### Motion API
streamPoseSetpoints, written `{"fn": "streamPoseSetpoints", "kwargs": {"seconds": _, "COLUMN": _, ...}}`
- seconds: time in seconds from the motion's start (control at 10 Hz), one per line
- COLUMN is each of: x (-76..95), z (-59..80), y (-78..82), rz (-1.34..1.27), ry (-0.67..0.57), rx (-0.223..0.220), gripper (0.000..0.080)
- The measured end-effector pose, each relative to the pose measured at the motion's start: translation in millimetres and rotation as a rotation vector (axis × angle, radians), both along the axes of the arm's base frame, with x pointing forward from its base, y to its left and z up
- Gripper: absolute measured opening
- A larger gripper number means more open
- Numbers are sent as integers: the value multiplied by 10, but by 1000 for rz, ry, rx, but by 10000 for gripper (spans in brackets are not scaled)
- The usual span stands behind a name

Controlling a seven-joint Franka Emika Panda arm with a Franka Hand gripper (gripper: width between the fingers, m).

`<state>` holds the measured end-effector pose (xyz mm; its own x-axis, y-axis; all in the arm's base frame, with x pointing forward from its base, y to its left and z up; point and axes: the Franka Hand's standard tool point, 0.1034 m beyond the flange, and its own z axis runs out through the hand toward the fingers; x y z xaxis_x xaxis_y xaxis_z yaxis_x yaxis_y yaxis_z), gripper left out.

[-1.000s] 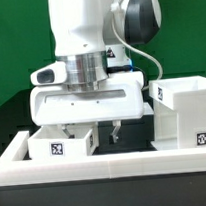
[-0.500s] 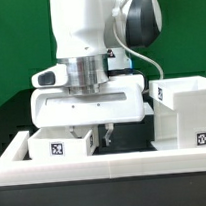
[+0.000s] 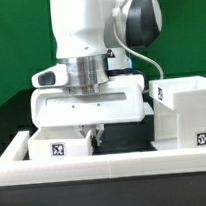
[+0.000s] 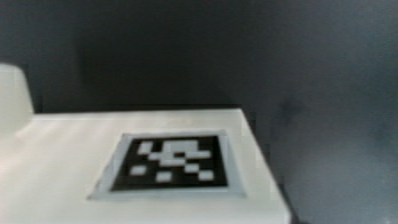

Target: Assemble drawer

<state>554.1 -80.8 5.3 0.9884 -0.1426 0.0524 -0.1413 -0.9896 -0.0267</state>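
Note:
A small white tray point(image 3: 58, 145) with a square tag on its front stands at the exterior view's left, behind the rail. The large white hollow casing point(image 3: 182, 111), tagged low on its front, stands at the right. My gripper point(image 3: 95, 136) hangs straight down between them, its fingers drawn together at the tray's right wall, which seems to sit between them. The wrist view shows a blurred white face with a black-and-white tag point(image 4: 173, 160) on the dark table; no fingers show there. The second small tray is out of view.
A long low white rail point(image 3: 106, 169) runs along the table's front edge. The arm's wide white hand body point(image 3: 89, 100) hangs over the tray and nearly touches the casing's left wall. A green backdrop stands behind.
The two fingers have closed steadily from a wide gap to nearly together at the tray's right wall. The arm, tray and casing have stayed in place.

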Motion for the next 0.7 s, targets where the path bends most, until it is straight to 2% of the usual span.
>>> {"fn": "streamPoseSetpoints", "kwargs": {"seconds": 0.4, "x": 5, "z": 10, "y": 13, "rz": 15, "ry": 0, "rx": -2, "gripper": 40}}
{"fn": "streamPoseSetpoints", "kwargs": {"seconds": 0.6, "x": 46, "z": 120, "y": 118, "rz": 158, "ry": -1, "rx": -1, "gripper": 41}}
{"fn": "streamPoseSetpoints", "kwargs": {"seconds": 0.7, "x": 29, "z": 170, "y": 149, "rz": 267, "ry": 25, "rx": 14, "gripper": 41}}
